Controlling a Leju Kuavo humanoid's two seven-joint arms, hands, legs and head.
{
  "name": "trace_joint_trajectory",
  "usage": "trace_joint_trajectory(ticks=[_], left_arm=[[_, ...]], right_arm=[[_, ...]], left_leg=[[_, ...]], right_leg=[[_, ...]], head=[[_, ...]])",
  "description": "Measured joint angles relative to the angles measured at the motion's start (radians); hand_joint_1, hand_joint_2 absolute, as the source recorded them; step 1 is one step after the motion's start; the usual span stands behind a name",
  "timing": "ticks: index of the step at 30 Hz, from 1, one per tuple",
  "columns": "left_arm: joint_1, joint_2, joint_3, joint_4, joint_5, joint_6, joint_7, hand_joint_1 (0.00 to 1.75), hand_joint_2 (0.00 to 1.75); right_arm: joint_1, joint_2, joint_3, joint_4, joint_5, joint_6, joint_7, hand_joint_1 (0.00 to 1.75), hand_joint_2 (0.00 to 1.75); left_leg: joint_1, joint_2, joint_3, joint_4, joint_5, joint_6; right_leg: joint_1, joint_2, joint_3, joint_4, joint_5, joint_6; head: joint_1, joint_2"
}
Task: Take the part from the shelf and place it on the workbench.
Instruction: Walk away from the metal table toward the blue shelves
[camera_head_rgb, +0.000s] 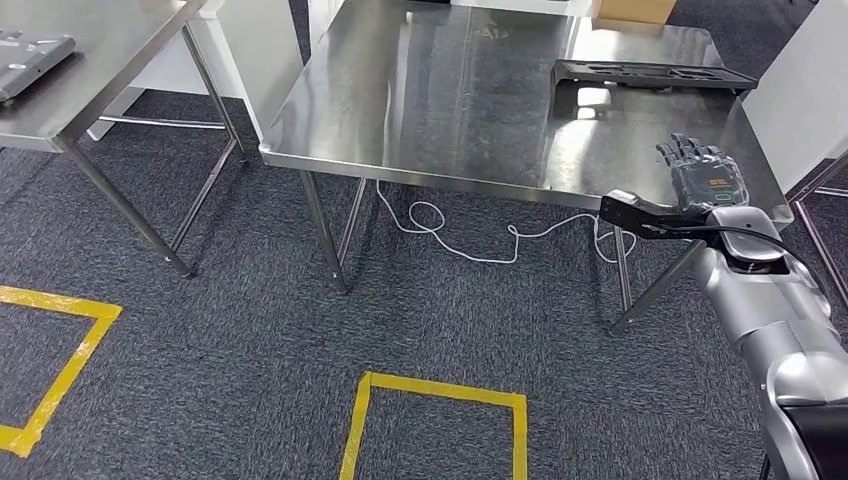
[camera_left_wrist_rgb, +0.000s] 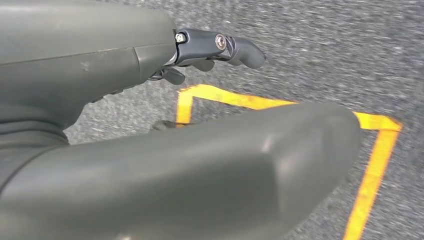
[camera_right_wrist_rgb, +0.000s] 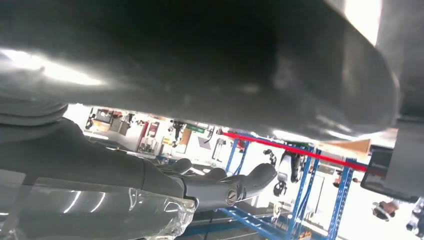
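The black moulded part (camera_head_rgb: 650, 77) already lies flat on the steel workbench (camera_head_rgb: 420, 110), just beyond the right hand (camera_head_rgb: 705, 175) and a little to its inner side, well clear of it. That hand hovers over the bench's near right corner, fingers raised and slightly apart, nothing in them as far as I can see from here. Its wrist view looks out past the dark fingers (camera_right_wrist_rgb: 240, 182) toward blue racking (camera_right_wrist_rgb: 345, 195) across the room, and nothing sits between thumb and fingers there either.

The left hand (camera_left_wrist_rgb: 215, 50) hangs low over the grey carpet, above a square of yellow floor tape (camera_left_wrist_rgb: 372, 165). Its fingers look loosely extended and hold nothing.

By my reckoning the placing is done and the step in hand is the withdrawal. The thing to get right is drawing the right arm straight back and up, keeping the wrist above the bench edge so it does not catch the corner or nudge the part. A white cable (camera_head_rgb: 450, 235) trails on the floor under the bench, worth minding if the robot steps.
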Motion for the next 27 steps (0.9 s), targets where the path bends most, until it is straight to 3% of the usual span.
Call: trace_joint_trajectory(ticks=[2, 3, 4, 6, 7, 9, 10, 11, 12, 13, 14, 15, 16, 18, 19, 21, 22, 23, 25, 26, 27], left_arm=[[-0.006, 0.0, -0.001, 0.0, 0.0, 0.0, 0.001, 0.0, 0.0], [-0.008, 0.0, -0.001, -0.001, 0.0, 0.0, 0.001, 0.0, 0.0], [-0.01, -0.001, -0.002, -0.001, 0.0, 0.0, 0.001, 0.0, 0.0], [-0.01, -0.002, -0.002, 0.0, 0.002, 0.0, 0.001, 0.0, 0.0], [-0.009, -0.003, -0.001, 0.0, 0.003, 0.0, 0.001, 0.0, 0.0], [-0.009, -0.003, -0.001, -0.001, 0.003, 0.0, 0.001, 0.0, 0.0], [-0.009, -0.003, -0.001, -0.001, 0.003, 0.0, 0.001, 0.0, 0.0], [-0.008, -0.003, -0.001, -0.001, 0.003, 0.0, 0.002, 0.0, 0.0], [-0.008, -0.004, -0.001, -0.001, 0.004, 0.001, 0.002, 0.0, 0.0], [-0.008, -0.005, -0.001, -0.001, 0.005, 0.001, 0.002, 0.0, 0.0], [-0.008, -0.006, -0.001, -0.001, 0.006, 0.001, 0.002, 0.0, 0.0], [-0.008, -0.007, -0.001, -0.001, 0.007, 0.001, 0.003, 0.0, 0.0], [-0.008, -0.007, -0.001, -0.001, 0.007, 0.001, 0.002, 0.0, 0.0], [-0.008, -0.007, -0.001, -0.002, 0.008, 0.001, 0.002, 0.0, 0.0], [-0.007, -0.007, -0.001, -0.002, 0.008, 0.002, 0.001, 0.0, 0.0], [-0.004, -0.007, 0.0, -0.002, 0.009, 0.002, 0.001, 0.0, 0.0], [-0.001, -0.007, 0.0, -0.002, 0.009, 0.003, 0.001, 0.0, 0.0], [0.001, -0.007, 0.0, -0.002, 0.009, 0.003, 0.001, 0.0, 0.0], [0.002, -0.007, 0.001, -0.001, 0.008, 0.003, 0.001, 0.0, 0.0], [0.002, -0.007, 0.001, -0.001, 0.007, 0.003, 0.002, 0.0, 0.0], [0.002, -0.008, 0.0, -0.001, 0.007, 0.003, 0.002, 0.0, 0.0]], right_arm=[[-0.006, -0.003, -0.002, 0.003, 0.001, -0.003, 0.001, 0.0, 0.0], [-0.009, -0.004, -0.003, 0.004, 0.002, -0.005, 0.001, 0.0, 0.0], [-0.012, -0.005, -0.003, 0.006, 0.002, -0.007, 0.001, 0.0, 0.0], [-0.01, -0.004, -0.002, 0.013, 0.004, -0.007, 0.002, 0.0, 0.0], [-0.008, -0.005, -0.002, 0.018, 0.005, -0.006, 0.003, 0.0, 0.0], [-0.007, -0.008, -0.001, 0.027, 0.007, -0.004, 0.006, 0.0, 0.0], [-0.007, -0.009, -0.001, 0.032, 0.008, -0.005, 0.007, 0.0, 0.0], [-0.008, -0.009, -0.001, 0.036, 0.011, -0.005, 0.007, 0.0, 0.0], [-0.008, -0.008, -0.001, 0.041, 0.014, -0.006, 0.007, 0.0, 0.0], [-0.008, -0.008, -0.001, 0.045, 0.019, -0.007, 0.007, 0.0, 0.0], [-0.008, -0.008, -0.001, 0.049, 0.022, -0.008, 0.007, 0.0, 0.0], [-0.01, -0.007, -0.001, 0.05, 0.024, -0.008, 0.007, 0.0, 0.0], [-0.012, -0.005, -0.001, 0.052, 0.025, -0.008, 0.007, 0.0, 0.0], [-0.017, -0.002, -0.001, 0.053, 0.027, -0.01, 0.006, 0.0, 0.0], [-0.019, 0.0, -0.001, 0.055, 0.028, -0.011, 0.006, 0.0, 0.0], [-0.021, 0.004, 0.0, 0.059, 0.03, -0.01, 0.008, 0.0, 0.0], [-0.022, 0.007, 0.0, 0.061, 0.031, -0.009, 0.01, 0.0, 0.0], [-0.024, 0.01, 0.0, 0.063, 0.031, -0.009, 0.014, 0.0, 0.0], [-0.025, 0.013, -0.002, 0.067, 0.027, -0.011, 0.024, 0.0, 0.0], [-0.023, 0.013, -0.004, 0.07, 0.021, -0.014, 0.03, 0.0, 0.0], [-0.018, 0.012, -0.008, 0.073, 0.014, -0.021, 0.038, 0.0, 0.0]], left_leg=[[-0.001, -0.003, 0.117, -0.146, -0.057, 0.005], [-0.007, -0.005, 0.147, -0.193, -0.081, 0.013], [-0.013, -0.006, 0.152, -0.216, -0.086, 0.024], [-0.016, -0.003, 0.133, -0.228, -0.058, 0.05], [-0.016, -0.001, 0.117, -0.233, -0.038, 0.061], [-0.016, 0.002, 0.081, -0.237, -0.001, 0.072], [-0.016, 0.003, 0.06, -0.237, 0.015, 0.074], [-0.017, 0.004, 0.038, -0.237, 0.032, 0.073], [-0.017, 0.005, 0.016, -0.236, 0.05, 0.071], [-0.016, 0.006, -0.006, -0.236, 0.068, 0.069], [-0.016, 0.006, -0.027, -0.235, 0.085, 0.065], [-0.016, 0.006, -0.044, -0.234, 0.101, 0.06], [-0.017, 0.006, -0.057, -0.234, 0.116, 0.054], [-0.019, 0.006, -0.064, -0.24, 0.143, 0.04], [-0.02, 0.006, -0.064, -0.246, 0.156, 0.034], [-0.015, 0.005, -0.067, -0.252, 0.163, 0.023], [-0.013, 0.004, -0.074, -0.237, 0.134, 0.018], [-0.011, 0.003, -0.086, -0.2, 0.082, 0.015], [-0.009, 0.001, -0.111, -0.074, -0.038, 0.009], [-0.009, 0.0, -0.116, -0.009, -0.068, 0.007], [-0.009, 0.0, -0.112, 0.037, -0.07, 0.006]], right_leg=[[0.001, -0.002, -0.023, 0.01, 0.022, 0.016], [0.003, -0.004, -0.029, 0.01, 0.033, 0.024], [0.003, -0.006, -0.032, 0.007, 0.045, 0.034], [0.001, -0.006, -0.046, 0.003, 0.054, 0.046], [-0.001, -0.004, -0.058, 0.016, 0.034, 0.045], [-0.006, 0.0, -0.086, 0.097, -0.056, 0.034], [-0.007, 0.001, -0.096, 0.161, -0.099, 0.033], [-0.008, 0.002, -0.1, 0.224, -0.122, 0.039], [-0.008, 0.002, -0.094, 0.271, -0.121, 0.051], [-0.008, 0.003, -0.073, 0.289, -0.102, 0.065], [-0.009, 0.003, -0.036, 0.274, -0.081, 0.077], [-0.01, 0.004, 0.019, 0.223, -0.082, 0.08], [-0.005, 0.005, 0.085, 0.142, -0.105, 0.074], [0.006, 0.008, 0.164, 0.018, -0.163, 0.044], [0.013, 0.008, 0.174, -0.008, -0.172, 0.029], [0.008, 0.005, 0.156, -0.007, -0.151, 0.004], [0.005, 0.003, 0.147, -0.007, -0.136, -0.01], [0.001, 0.001, 0.135, -0.009, -0.119, -0.021], [0.004, 0.0, 0.105, -0.007, -0.089, -0.033], [0.007, 0.0, 0.086, -0.006, -0.074, -0.034], [0.01, 0.0, 0.068, -0.005, -0.06, -0.033]], head=[[0.001, 0.0], [0.002, 0.0], [0.002, 0.0], [0.0, 0.0], [0.002, 0.0], [0.006, 0.0], [0.009, 0.0], [0.01, 0.0], [0.011, 0.0], [0.012, 0.0], [0.012, 0.0], [0.012, 0.0], [0.013, 0.0], [0.009, 0.0], [0.006, 0.0], [0.004, 0.0], [0.003, 0.0], [0.002, 0.0], [0.001, 0.0], [0.001, 0.0], [0.001, 0.0]])
